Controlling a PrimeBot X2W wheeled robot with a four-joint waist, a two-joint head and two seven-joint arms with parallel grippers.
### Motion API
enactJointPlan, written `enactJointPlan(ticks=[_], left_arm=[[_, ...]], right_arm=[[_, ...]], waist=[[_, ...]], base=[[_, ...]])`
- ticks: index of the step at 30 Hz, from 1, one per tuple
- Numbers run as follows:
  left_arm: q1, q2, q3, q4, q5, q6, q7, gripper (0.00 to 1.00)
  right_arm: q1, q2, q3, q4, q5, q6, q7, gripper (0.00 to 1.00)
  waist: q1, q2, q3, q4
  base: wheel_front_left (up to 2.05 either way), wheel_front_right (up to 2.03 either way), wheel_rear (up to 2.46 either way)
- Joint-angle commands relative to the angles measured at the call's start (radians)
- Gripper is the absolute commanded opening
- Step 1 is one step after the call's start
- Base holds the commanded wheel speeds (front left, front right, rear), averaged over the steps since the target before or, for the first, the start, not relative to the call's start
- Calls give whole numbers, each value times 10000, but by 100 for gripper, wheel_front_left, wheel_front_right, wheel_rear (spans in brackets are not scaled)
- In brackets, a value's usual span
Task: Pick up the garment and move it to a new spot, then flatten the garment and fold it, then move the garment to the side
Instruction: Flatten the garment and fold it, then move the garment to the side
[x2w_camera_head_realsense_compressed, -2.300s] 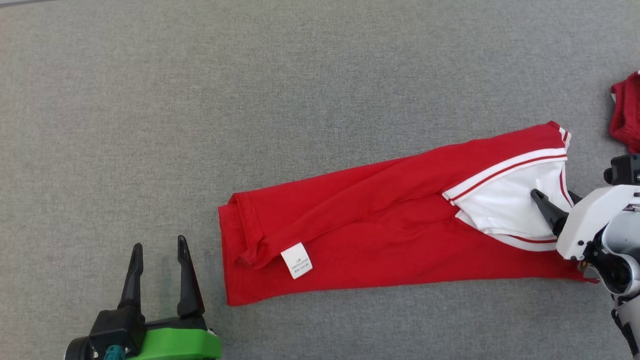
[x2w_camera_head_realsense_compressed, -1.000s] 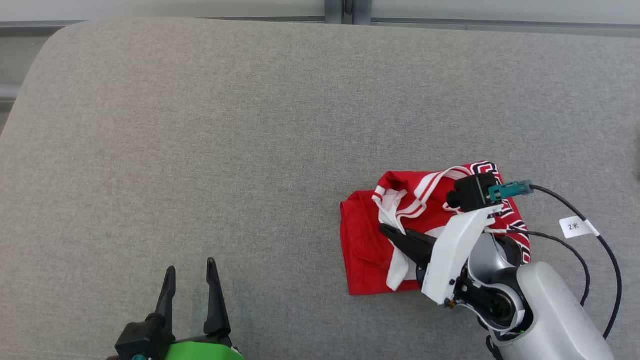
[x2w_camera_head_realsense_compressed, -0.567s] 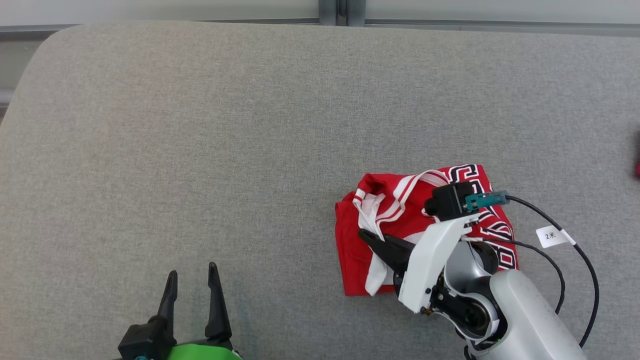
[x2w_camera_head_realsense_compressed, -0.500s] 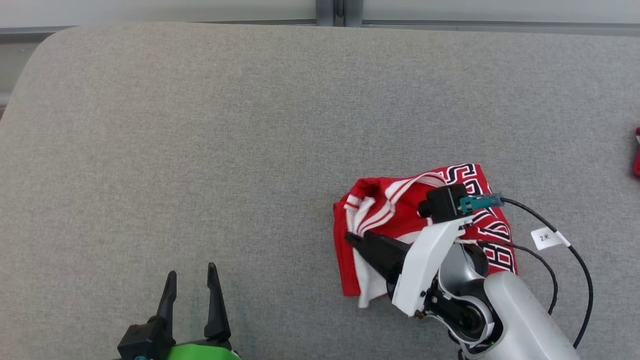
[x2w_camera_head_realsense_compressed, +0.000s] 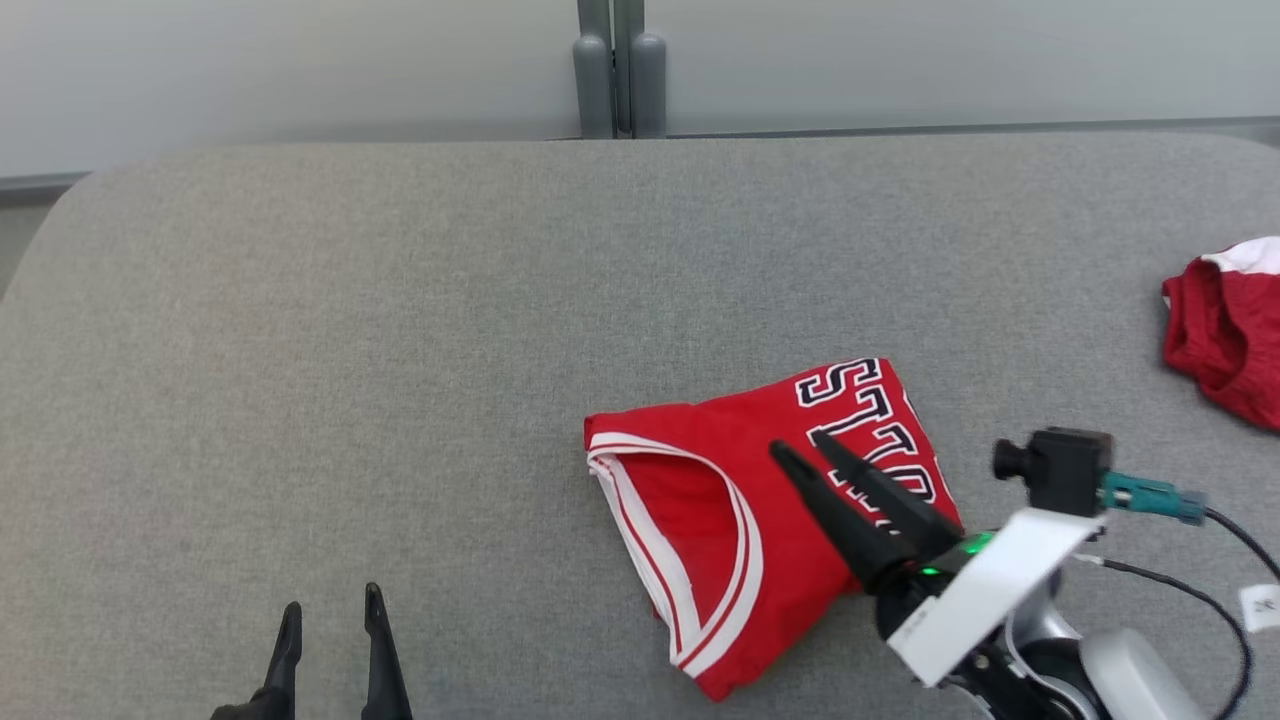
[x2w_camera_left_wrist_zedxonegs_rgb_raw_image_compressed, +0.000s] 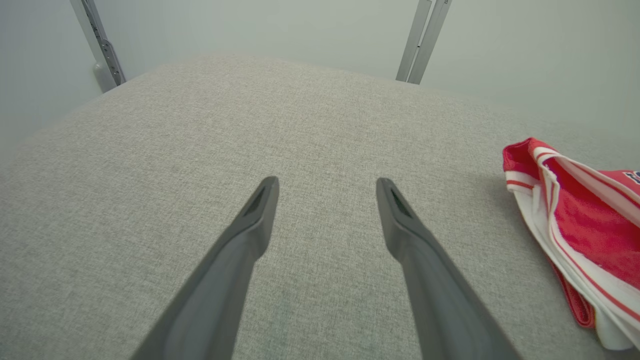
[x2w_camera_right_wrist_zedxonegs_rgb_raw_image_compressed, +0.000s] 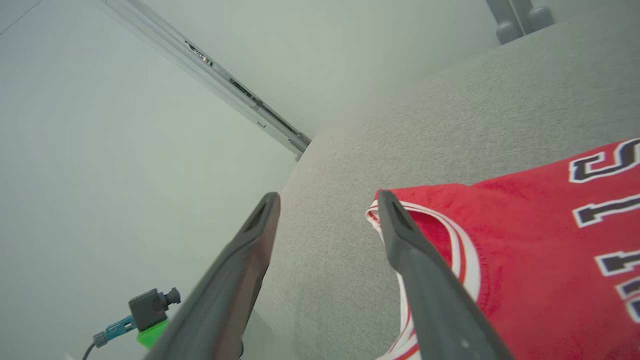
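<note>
Grey woven padding (x2w_camera_head_realsense_compressed: 300, 300) is stretching across the whole workspace, with a pale wall (x2w_camera_head_realsense_compressed: 250, 70) and a grey upright post (x2w_camera_head_realsense_compressed: 620, 75) standing behind its far edge. On this padding the garment (x2w_camera_head_realsense_compressed: 690, 500), a red top with white-and-red trim and white-outlined dark lettering, is lying folded into a compact shape, right of centre in the head view. Its trimmed opening is facing the robot's left and its lettering is sitting toward the far right corner. The right gripper (x2w_camera_head_realsense_compressed: 795, 443) is hanging over the garment's middle with its two dark fingers spread apart and pinching nothing. In the right wrist view bare padding is showing between those fingers, and one finger is crossing the garment's trimmed edge. The tips are not touching the cloth. A black wrist camera (x2w_camera_head_realsense_compressed: 1060, 468) is riding on that arm, and a black cable (x2w_camera_head_realsense_compressed: 1225, 525) is trailing from it. The left gripper (x2w_camera_head_realsense_compressed: 332, 600) is resting at the lower left, fingers likewise spread and empty, well apart from the garment. At the right edge a red cloth bundle (x2w_camera_head_realsense_compressed: 1225, 330) is lying on the padding, well apart from the garment.
</note>
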Motion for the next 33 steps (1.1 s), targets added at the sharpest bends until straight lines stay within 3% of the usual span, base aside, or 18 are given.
enactJointPlan(ticks=[1, 3, 7, 11, 13, 18, 27, 30, 33], left_arm=[[284, 21, 97, 6, 57, -24, -30, 100], [431, 21, 123, -11, 75, -81, -28, 100], [554, 21, 205, -50, 213, -189, -28, 100], [510, 23, 257, 0, 453, -381, -28, 100], [506, 24, 312, 45, 543, -444, -30, 100], [408, 21, 469, 56, 754, -602, -28, 100], [235, 23, 654, -68, 892, -771, -30, 100], [171, 24, 653, -199, 918, -787, -30, 100], [34, 23, 571, -294, 911, -781, -28, 100]], right_arm=[[384, -288, -346, -37, -306, 2, -441, 100], [866, -835, -1024, 183, -1092, 2, -1221, 100], [1569, -1303, -2595, 1319, -2735, 0, -3319, 100], [1913, -1763, -3789, 2914, -5633, 0, -5378, 100], [1882, -1501, -4462, 3454, -6432, 2, -5590, 100], [2074, -1049, -5504, 3264, -7935, 0, -5616, 100], [2012, -801, -5294, 3258, -8033, -4, -5624, 100], [1620, -792, -4723, 3123, -7464, -4, -5624, 100], [972, -1042, -3660, 3364, -6186, -3, -5503, 100]], waist=[[0, 0, -768, -542], [0, 0, -1007, -669], [0, 0, -1252, -843], [0, 0, -1435, -900], [0, 0, -1504, -921], [0, 0, -1528, -971], [0, 0, -1374, -1016], [0, 0, -1240, -959], [0, 0, -1044, -824]], base=[[0, 0, 0], [0, 0, 0], [0, 0, 0], [0, 0, 0], [0, 0, 0], [0, 0, 0], [0, 0, 0], [0, 0, 0], [0, 0, 0]])
